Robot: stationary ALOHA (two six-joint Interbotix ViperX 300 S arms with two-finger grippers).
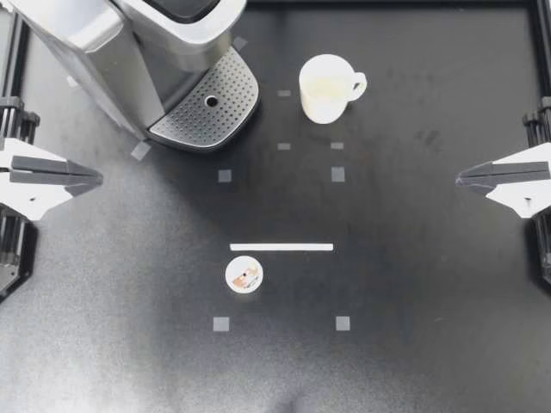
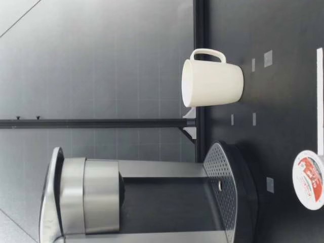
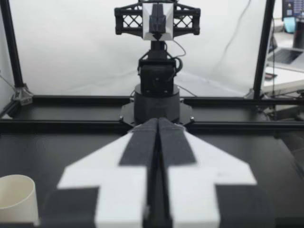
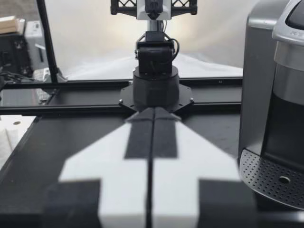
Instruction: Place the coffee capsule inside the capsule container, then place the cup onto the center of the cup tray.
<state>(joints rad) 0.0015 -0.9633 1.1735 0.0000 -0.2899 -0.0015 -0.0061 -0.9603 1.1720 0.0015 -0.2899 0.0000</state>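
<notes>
A white coffee capsule [image 1: 244,275] with a printed lid sits on the black table just below a white tape strip [image 1: 281,247]; the low view shows the capsule [image 2: 309,179] nearest that camera. A white cup [image 1: 326,88] stands upright at the back, handle pointing right, also seen in the low view [image 2: 212,84]. The silver coffee machine [image 1: 129,52] fills the back left, its perforated cup tray [image 1: 209,107] bare. My left gripper [image 1: 96,178] rests shut at the left edge, my right gripper [image 1: 461,179] shut at the right edge, both far from the objects and holding nothing.
Small grey tape squares [image 1: 225,175] mark spots on the table. A black frame rail [image 1: 541,52] runs along the edges. The opposite arm's base [image 3: 156,90] shows ahead of the left gripper, and the cup's rim [image 3: 16,197] beside it.
</notes>
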